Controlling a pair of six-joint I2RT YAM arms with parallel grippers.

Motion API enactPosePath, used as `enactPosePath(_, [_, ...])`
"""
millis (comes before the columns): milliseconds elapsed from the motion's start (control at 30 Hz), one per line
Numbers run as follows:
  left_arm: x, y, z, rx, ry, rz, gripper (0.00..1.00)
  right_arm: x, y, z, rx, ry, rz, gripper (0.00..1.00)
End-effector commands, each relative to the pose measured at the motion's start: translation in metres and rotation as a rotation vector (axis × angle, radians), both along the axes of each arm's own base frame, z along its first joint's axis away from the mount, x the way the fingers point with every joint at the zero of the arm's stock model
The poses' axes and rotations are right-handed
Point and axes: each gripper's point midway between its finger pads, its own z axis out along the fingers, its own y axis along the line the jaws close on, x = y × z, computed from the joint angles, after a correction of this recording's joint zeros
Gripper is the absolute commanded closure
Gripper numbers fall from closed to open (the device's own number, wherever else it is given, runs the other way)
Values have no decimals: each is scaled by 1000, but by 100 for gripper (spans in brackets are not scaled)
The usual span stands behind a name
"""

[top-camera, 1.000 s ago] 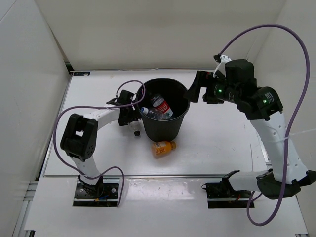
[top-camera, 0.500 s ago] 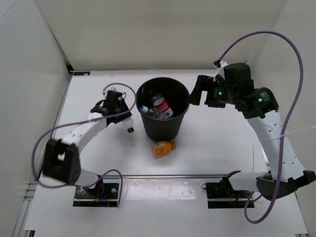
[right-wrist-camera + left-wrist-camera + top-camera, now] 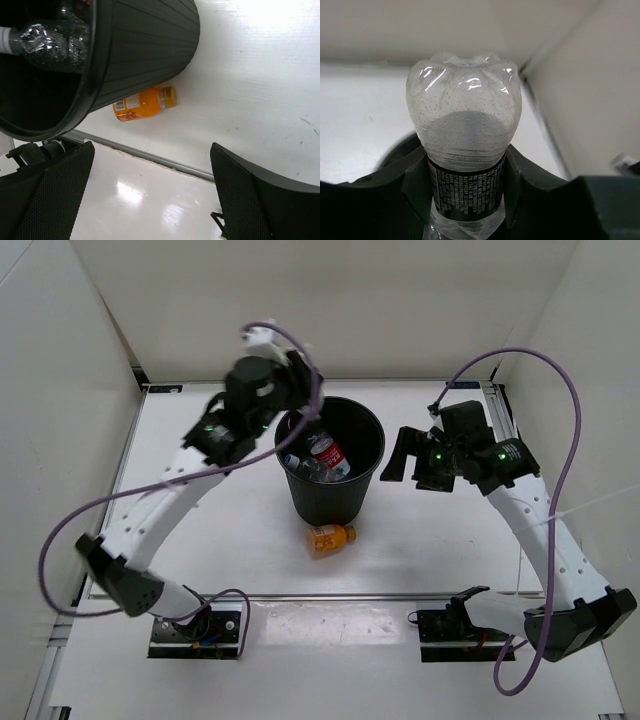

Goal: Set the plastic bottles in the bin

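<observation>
My left gripper point(image 3: 465, 186) is shut on a clear plastic bottle point(image 3: 465, 115) with a black label, its ribbed base pointing up and toward the camera. In the top view that gripper point(image 3: 300, 405) is raised over the far left rim of the bin point(image 3: 331, 506), a round black bucket. Inside the bin lie a red-labelled bottle point(image 3: 326, 454) and a clear one point(image 3: 300, 466). A stubby orange bottle point(image 3: 330, 539) lies on its side on the table just in front of the bin. My right gripper point(image 3: 400, 455) hangs open and empty beside the bin's right rim.
The right wrist view shows the bin wall point(image 3: 145, 45), a crinkled bottle inside it point(image 3: 50, 40), the orange bottle point(image 3: 142, 104) and the table's metal front edge point(image 3: 150, 157). White walls enclose the table at the back and on both sides.
My left arm has swung up from the table at the bin's left side to over its far left rim, its jaws now shut on the bottle. The right gripper has drifted slightly nearer and lower.
</observation>
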Motion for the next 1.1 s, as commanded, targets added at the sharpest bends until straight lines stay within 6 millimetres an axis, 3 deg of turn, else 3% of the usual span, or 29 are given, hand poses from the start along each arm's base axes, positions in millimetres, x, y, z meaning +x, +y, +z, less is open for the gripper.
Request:
enactPosePath(0, [-5, -60, -74, 215, 110, -159, 48, 2, 3, 5, 37, -36, 1, 0])
enactPosePath(33, [-5, -63, -88, 238, 131, -153, 46, 1, 2, 8, 41, -45, 1, 0])
enactPosePath(67, [-11, -69, -93, 249, 136, -162, 36, 0, 4, 10, 53, -55, 8, 0])
enactPosePath(100, [-11, -65, -89, 247, 127, -145, 23, -2, 4, 4, 46, -46, 27, 0])
enactPosePath(133, [-17, -65, -80, 236, 110, -147, 4, -3, 6, 12, 68, -91, 46, 0])
enactPosePath(167, [-19, -60, -75, 242, 101, -137, 0, -7, 10, 13, 78, -109, 77, 0])
enactPosePath(200, [-22, -56, -59, 233, 68, -138, 0, -14, 13, 0, 60, -110, 119, 0])
enactPosePath(233, [-26, -44, -28, 201, 10, -105, 0, -13, 14, 11, 86, -229, 135, 0])
enactPosePath(300, [-32, -25, 6, 182, -60, -54, 0, -24, 22, -1, 77, -387, 247, 0])
enactPosePath(333, [-35, -15, 20, 170, -87, -21, 0, -27, 20, 29, 130, -608, 247, 0])
enactPosePath(367, [-42, 5, 38, 154, -117, 37, 0, -32, 19, -13, 80, -633, 275, 0])
enactPosePath(400, [-43, 20, 46, 152, -132, 84, 0, -36, 19, -17, 78, -730, 314, 0])
enactPosePath(433, [-42, 36, 46, 152, -132, 135, 0, -48, 15, -7, 105, -875, 345, 0])
enactPosePath(467, [-46, 56, 37, 177, -122, 197, 0, -50, 19, -4, 79, -1015, 410, 0])
enactPosePath(500, [-48, 66, 27, 193, -107, 225, 0, -55, 21, -35, 49, -1013, 478, 0])
enactPosePath(533, [-46, 81, 15, 211, -89, 262, 0, -64, 27, -40, 63, -1031, 548, 0])
enactPosePath(567, [-54, 97, -16, 255, -33, 292, 0, -70, 32, -51, 42, -1014, 615, 0])
enactPosePath(633, [-62, 120, -49, 238, 49, 368, 0, -84, 46, -75, 50, -975, 758, 2])
enactPosePath(667, [-73, 140, -58, 215, 78, 433, 0, -92, 58, -72, 78, -1015, 809, 2])
enactPosePath(700, [-83, 152, -99, 282, 178, 460, 0, -97, 64, -77, 81, -1024, 851, 2])
enactPosePath(767, [-97, 171, -129, 245, 275, 530, 0, -104, 78, -95, 26, -1031, 957, 3])
enactPosePath(800, [-107, 178, -147, 256, 318, 532, 0, -104, 85, -111, -5, -1010, 1000, 3])
enactPosePath(900, [-128, 183, -186, 299, 441, 500, 0, -109, 107, -126, -53, -1044, 1077, 5])
enactPosePath(1000, [-143, 187, -202, 329, 494, 483, 0, -116, 126, -130, -31, -1062, 1126, 5])
enactPosePath(1067, [-150, 190, -206, 336, 517, 479, 0, -108, 141, -131, -51, -1056, 1121, 4])
